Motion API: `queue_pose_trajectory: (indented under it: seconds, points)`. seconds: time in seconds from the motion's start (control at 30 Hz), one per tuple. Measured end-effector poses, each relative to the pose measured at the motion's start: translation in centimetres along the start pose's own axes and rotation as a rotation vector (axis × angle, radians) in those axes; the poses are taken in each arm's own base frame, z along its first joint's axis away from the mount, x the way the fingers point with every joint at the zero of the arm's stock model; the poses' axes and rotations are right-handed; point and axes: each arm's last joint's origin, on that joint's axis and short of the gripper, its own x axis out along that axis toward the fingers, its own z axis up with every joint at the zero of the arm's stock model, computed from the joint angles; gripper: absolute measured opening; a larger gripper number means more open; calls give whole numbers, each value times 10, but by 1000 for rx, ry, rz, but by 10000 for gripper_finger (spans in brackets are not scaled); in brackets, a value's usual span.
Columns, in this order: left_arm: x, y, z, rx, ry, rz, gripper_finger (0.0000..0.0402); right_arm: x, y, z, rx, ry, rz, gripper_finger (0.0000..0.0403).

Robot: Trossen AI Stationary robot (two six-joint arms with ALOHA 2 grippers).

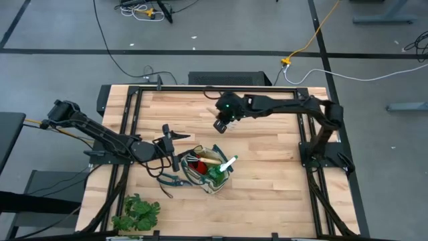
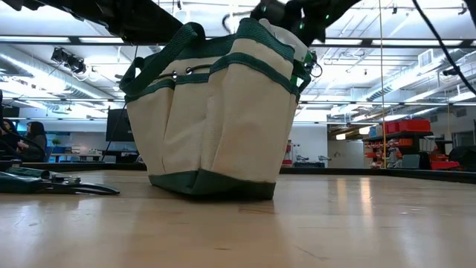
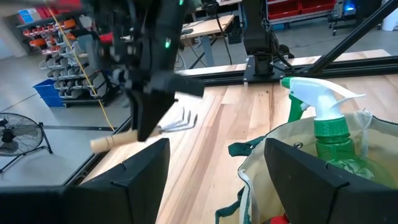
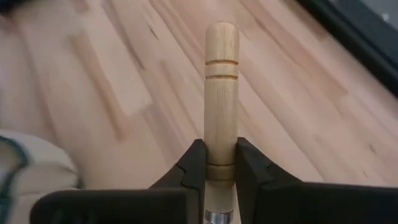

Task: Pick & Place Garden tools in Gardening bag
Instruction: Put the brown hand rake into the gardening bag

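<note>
The right gripper [image 4: 220, 177] is squeezing a wooden rake [image 4: 221, 93] up above the table, near the bag [image 1: 212, 175]. The left gripper [image 3: 214, 171] is waiting open beside the bag.

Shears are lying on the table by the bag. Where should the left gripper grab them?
Probably across the thicker handle end, straight down from above. The shears lie flat on the table beside the bag, so fingers cannot come under from the side. The open left gripper is nearest.

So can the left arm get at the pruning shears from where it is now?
Probably yes. The pruning shears lie on the table beside the gardening bag, uncovered, just in front of the left gripper, whose fingers are open and empty. The right gripper holds a hand rake well away.
</note>
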Motion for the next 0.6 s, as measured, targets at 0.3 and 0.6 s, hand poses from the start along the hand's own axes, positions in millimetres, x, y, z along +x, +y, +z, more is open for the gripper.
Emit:
queue_pose_trajectory:
  seconds: [0.3, 0.6]
  points:
    - [0, 0, 0, 0, 0, 0, 270, -49, 43, 14, -96, -238, 139, 43]
    - [0, 0, 0, 0, 0, 0, 270, -67, 85, 12, -189, -376, 265, 43]
